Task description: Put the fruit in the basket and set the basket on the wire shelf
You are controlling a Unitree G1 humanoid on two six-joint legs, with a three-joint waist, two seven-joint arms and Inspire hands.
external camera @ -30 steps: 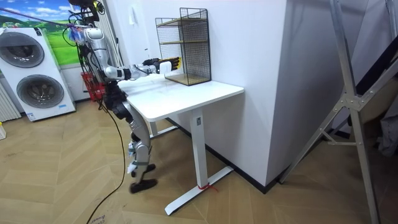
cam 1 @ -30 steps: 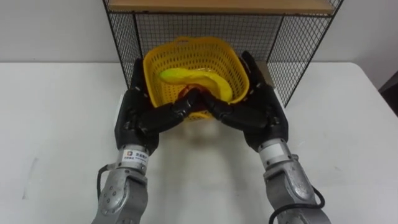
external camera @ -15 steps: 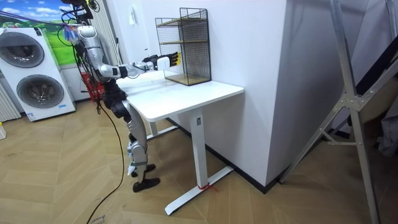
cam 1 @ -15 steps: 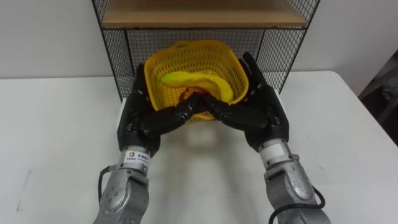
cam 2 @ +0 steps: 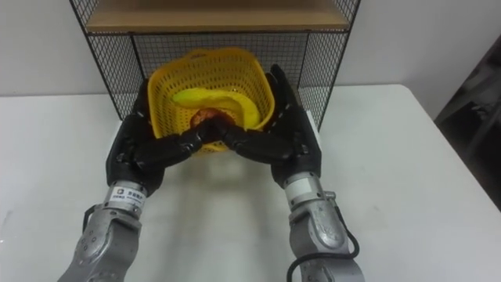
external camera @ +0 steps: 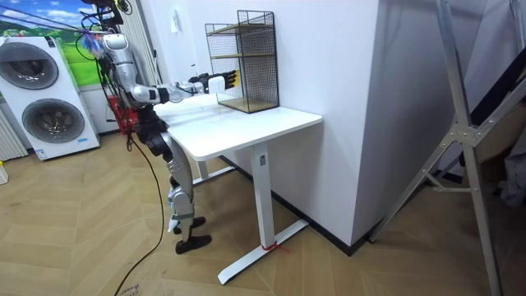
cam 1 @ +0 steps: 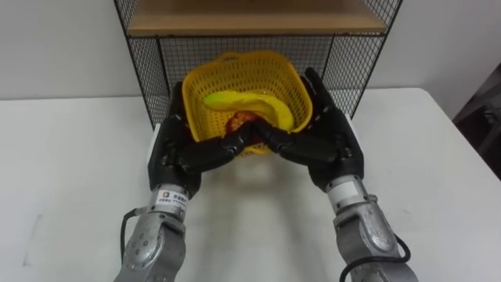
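A yellow plastic basket is held between my two hands at the mouth of the black wire shelf's lower bay, under its wooden board. In the basket lie a yellow banana and a reddish fruit, partly hidden behind my thumbs. My left hand presses the basket's left side and my right hand its right side. Fingers run straight along the walls, and the thumbs meet at the front. In the room view I stand at the table's end with both arms stretched toward the shelf.
The shelf stands at the back of the white table, against the wall. Its mesh sides flank the basket closely. A washing machine and a red crate stand behind me in the room view.
Over the last second I straightened up and my view shifted toward the shelf. The basket edged a little back from the shelf's mouth, and both hands kept their hold.
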